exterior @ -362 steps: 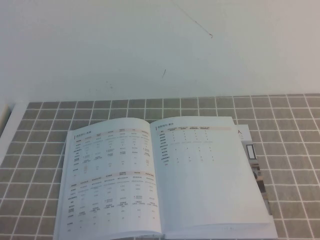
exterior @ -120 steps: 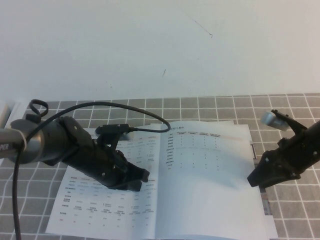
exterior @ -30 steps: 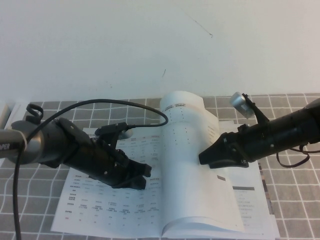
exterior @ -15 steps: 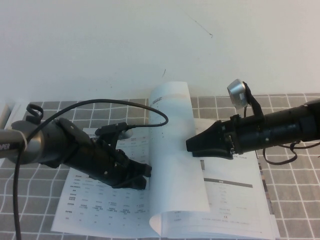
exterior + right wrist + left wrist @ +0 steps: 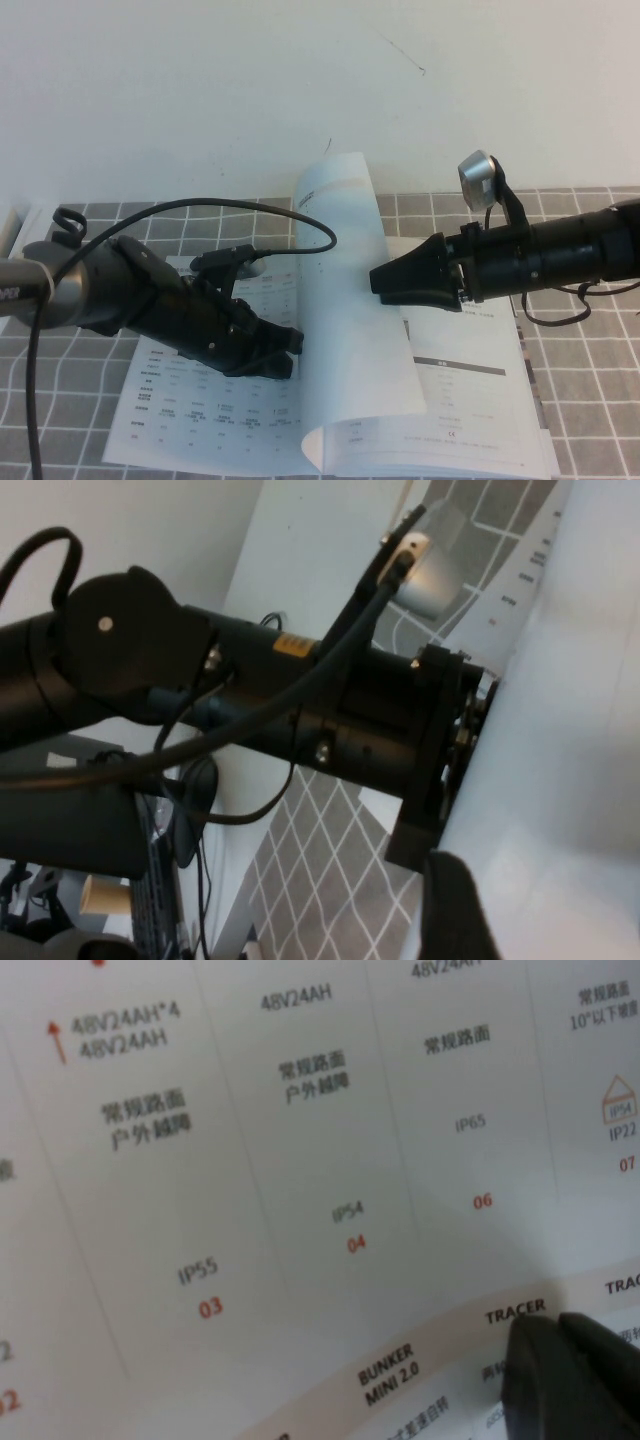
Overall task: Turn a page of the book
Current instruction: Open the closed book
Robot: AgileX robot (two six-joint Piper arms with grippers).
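The book lies open on the tiled table. The page stands nearly upright over the spine, its short table at the top. My right gripper reaches in from the right and is part open at the page's free edge. In the right wrist view the page fills one side, with one dark finger in front of it and the other hidden behind. My left gripper is shut and presses on the leaf densely filled with tables. Its closed fingertips rest on that leaf.
The newly uncovered right leaf shows a table. A leaflet with colour photos sticks out under the book's right edge. A white wall rises behind the grey tiled table. The left arm's cable loops above the book.
My right gripper has carried the page's edge up and to the left, from leaning right to nearly upright over the spine. My left gripper has come down to press on the left leaf.
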